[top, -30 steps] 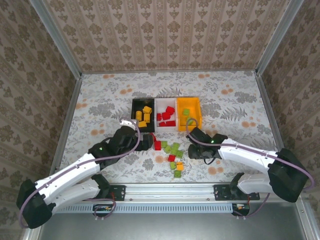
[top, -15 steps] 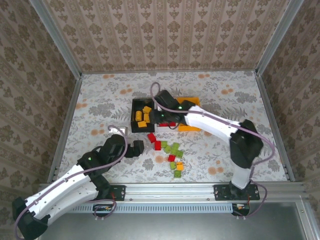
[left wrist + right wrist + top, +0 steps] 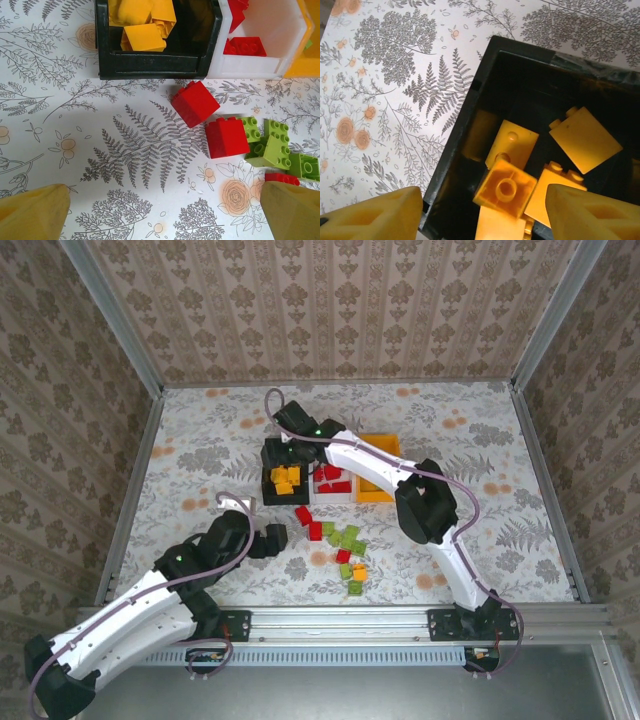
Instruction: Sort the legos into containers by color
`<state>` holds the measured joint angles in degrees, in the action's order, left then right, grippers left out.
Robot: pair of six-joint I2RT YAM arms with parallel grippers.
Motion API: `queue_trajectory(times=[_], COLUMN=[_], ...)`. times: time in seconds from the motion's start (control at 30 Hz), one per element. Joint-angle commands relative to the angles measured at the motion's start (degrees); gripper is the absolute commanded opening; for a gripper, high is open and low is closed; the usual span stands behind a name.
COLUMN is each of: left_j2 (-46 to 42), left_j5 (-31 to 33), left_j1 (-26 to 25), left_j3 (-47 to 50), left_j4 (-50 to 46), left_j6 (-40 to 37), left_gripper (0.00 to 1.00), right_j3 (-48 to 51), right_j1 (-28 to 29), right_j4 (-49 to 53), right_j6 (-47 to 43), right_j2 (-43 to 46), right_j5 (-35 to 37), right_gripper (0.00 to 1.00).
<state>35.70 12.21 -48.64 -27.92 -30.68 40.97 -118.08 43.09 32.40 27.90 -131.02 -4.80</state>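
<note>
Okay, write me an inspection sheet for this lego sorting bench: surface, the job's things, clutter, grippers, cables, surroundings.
Surface: table covered in a fern-and-flower print.
Job's things: black bin holds yellow-orange bricks; white bin holds red bricks; orange bin partly hidden by the right arm; loose bricks, red, green and one orange, lie in front of the bins.
Clutter: nothing seen.
Grippers: left gripper open and empty over the table beside the loose bricks; right gripper open above the black bin.
Cables: cables run along both arms, looping at the wrists.
Surroundings: patterned walls; metal frame rail at the near edge.
</note>
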Motion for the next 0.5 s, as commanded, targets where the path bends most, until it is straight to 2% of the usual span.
queue_trajectory(times=[0.0, 0.1, 0.23, 0.37, 0.47], left_j2=[-0.6, -0.2, 2.5, 9.4, 16.7], left_j5=[-0.7, -1.0, -2.8, -6.4, -9.1], left_j1=[0.4, 0.5, 0.5, 0.3, -0.3], left_j3=[0.4, 0.4, -0.1, -1.2, -2.6], left_j4=[0.1, 1.1, 3.9, 9.5, 14.6], left_j6=[0.8, 0.8, -0.3, -1.8, -3.1], left_gripper=[1.0, 1.0, 1.0, 0.99, 0.93], right_j3=[-2.1, 2.5, 14.3, 28.2, 37.0], right_j1=[-0.4, -0.4, -0.5, -0.5, -0.6], right_j4=[2.1, -0.3, -6.5, -10.5, -10.8], right_j6=[-0.6, -0.4, 0.4, 1.3, 1.8], right_j2=[1.8, 6.5, 16.7, 28.4, 35.9], right_j5=[0.1, 1.5, 3.4, 5.5, 7.2], right_gripper=[0.71, 0.73, 0.74, 0.74, 0.75])
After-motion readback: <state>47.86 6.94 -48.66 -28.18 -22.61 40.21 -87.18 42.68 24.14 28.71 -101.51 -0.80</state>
